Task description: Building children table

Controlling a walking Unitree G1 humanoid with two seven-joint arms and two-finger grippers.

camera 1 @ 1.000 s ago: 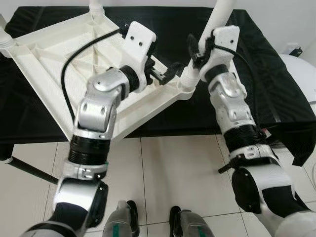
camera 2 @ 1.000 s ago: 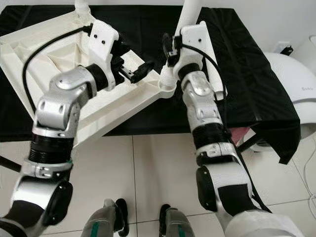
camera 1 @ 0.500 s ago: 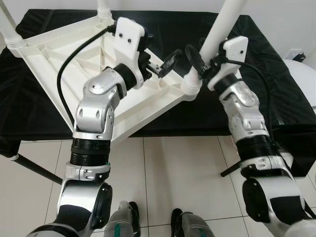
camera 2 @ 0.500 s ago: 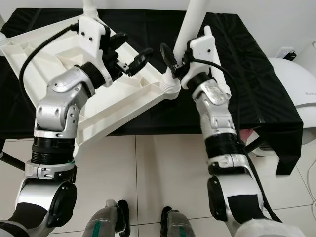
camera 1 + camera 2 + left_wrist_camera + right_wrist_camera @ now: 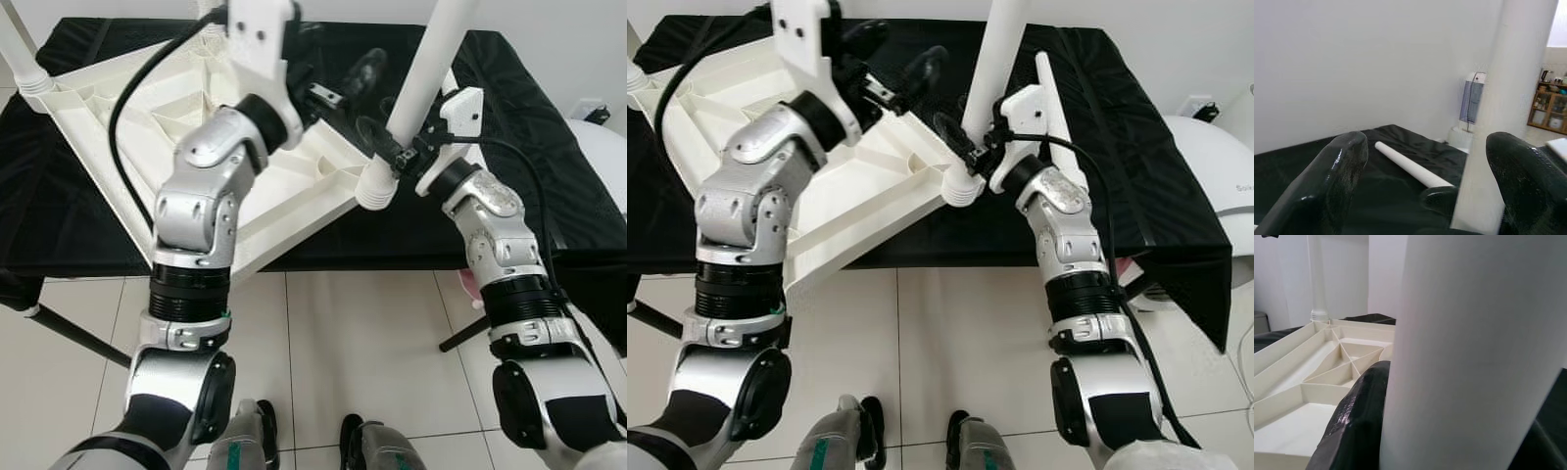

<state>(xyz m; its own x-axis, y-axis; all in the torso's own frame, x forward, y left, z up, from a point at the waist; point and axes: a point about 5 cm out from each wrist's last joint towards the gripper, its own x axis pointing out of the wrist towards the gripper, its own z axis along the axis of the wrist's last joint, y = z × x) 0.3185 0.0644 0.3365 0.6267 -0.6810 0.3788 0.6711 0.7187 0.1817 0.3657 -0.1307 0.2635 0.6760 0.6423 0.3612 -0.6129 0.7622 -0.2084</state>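
Observation:
A white plastic children's table (image 5: 186,127) lies upside down on a black-covered table (image 5: 529,117). A white leg (image 5: 423,73) stands in its near right corner socket (image 5: 373,186). My right gripper (image 5: 395,145) is shut on this leg just above the socket; the right wrist view has the leg (image 5: 1469,352) between its black fingers (image 5: 1359,426). My left gripper (image 5: 896,54) is open and holds nothing, raised over the table's ribbed underside left of the leg. Another leg (image 5: 20,49) stands at the far left corner. A loose leg (image 5: 1410,166) lies on the black cloth.
A white rounded appliance (image 5: 1215,166) stands on the floor at the right. The black table's slanted legs (image 5: 59,338) reach onto the white tile floor (image 5: 343,343). My feet (image 5: 304,441) stand close to the table's front edge.
My left gripper has lifted off the table's underside, almost straight up. My right gripper has moved level onto the leg and closed around it.

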